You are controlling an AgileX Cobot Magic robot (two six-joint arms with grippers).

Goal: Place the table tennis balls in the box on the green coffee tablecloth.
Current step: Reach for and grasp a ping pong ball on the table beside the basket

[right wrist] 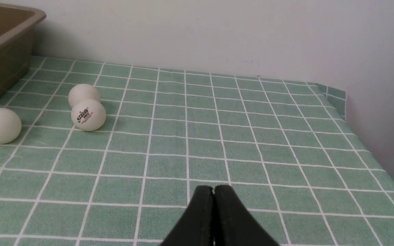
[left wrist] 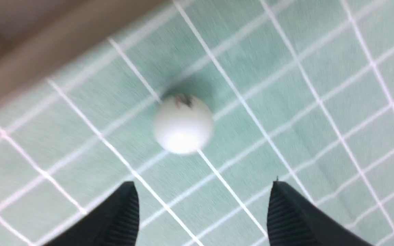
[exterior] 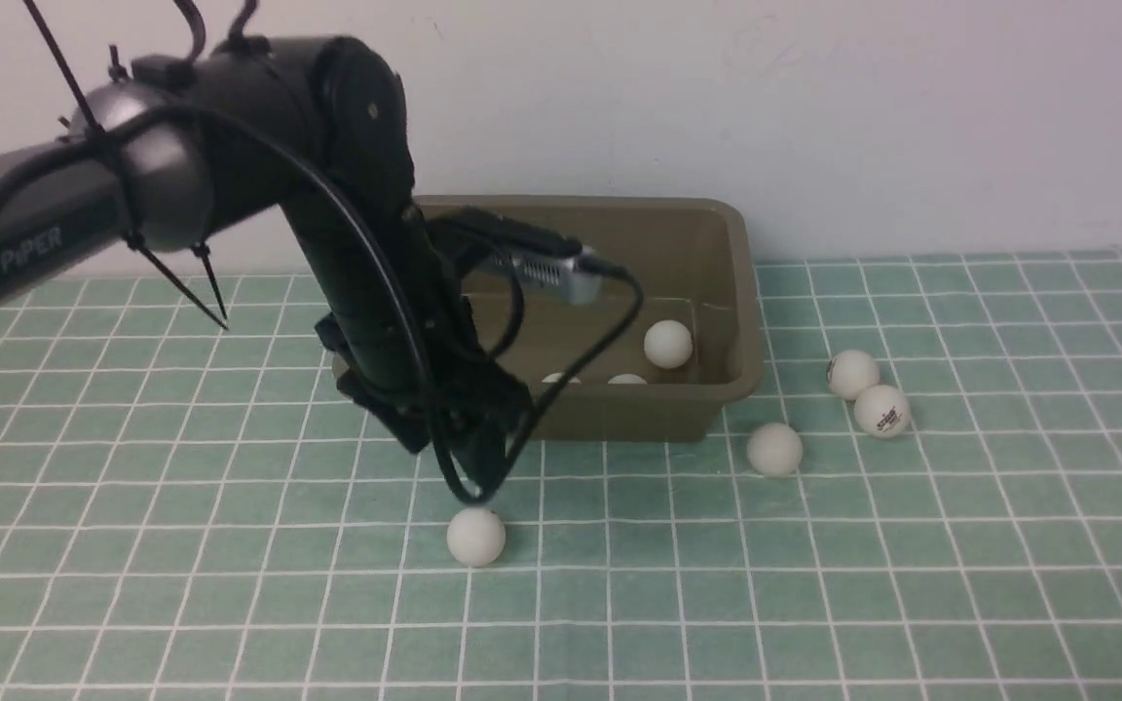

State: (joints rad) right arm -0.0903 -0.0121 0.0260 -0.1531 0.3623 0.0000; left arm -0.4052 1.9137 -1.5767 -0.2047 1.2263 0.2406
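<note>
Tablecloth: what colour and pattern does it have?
The tablecloth is mottled green with thin white lines forming a grid of small squares. It shows best in the right wrist view.

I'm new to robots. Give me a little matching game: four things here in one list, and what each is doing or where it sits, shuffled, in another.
1. left gripper
2. right gripper
3. box
4. logo-printed ball

a. jaws shut
b. beside another ball on the cloth
c. jaws open above a lone ball
d. has balls inside

Pairs: 1-c, 2-a, 3-d, 4-b.
</note>
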